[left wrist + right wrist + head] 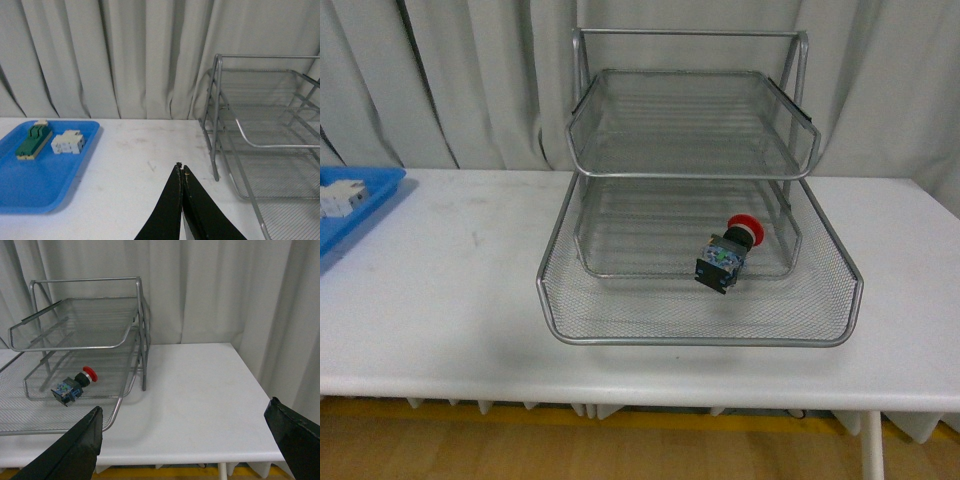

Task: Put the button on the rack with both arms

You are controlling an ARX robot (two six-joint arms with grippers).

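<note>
Button (730, 250) lies tilted in the rack (700, 340), seemingly propped on the middle tier's front lip; left gripper (182, 170) is clenched on nothing; right gripper (184, 407) is spread wide, empty; a nudge to the rack might tip the button off.

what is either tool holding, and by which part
Nothing. The left tool is shut empty, the right tool open and empty; the button lies in the rack.
</note>
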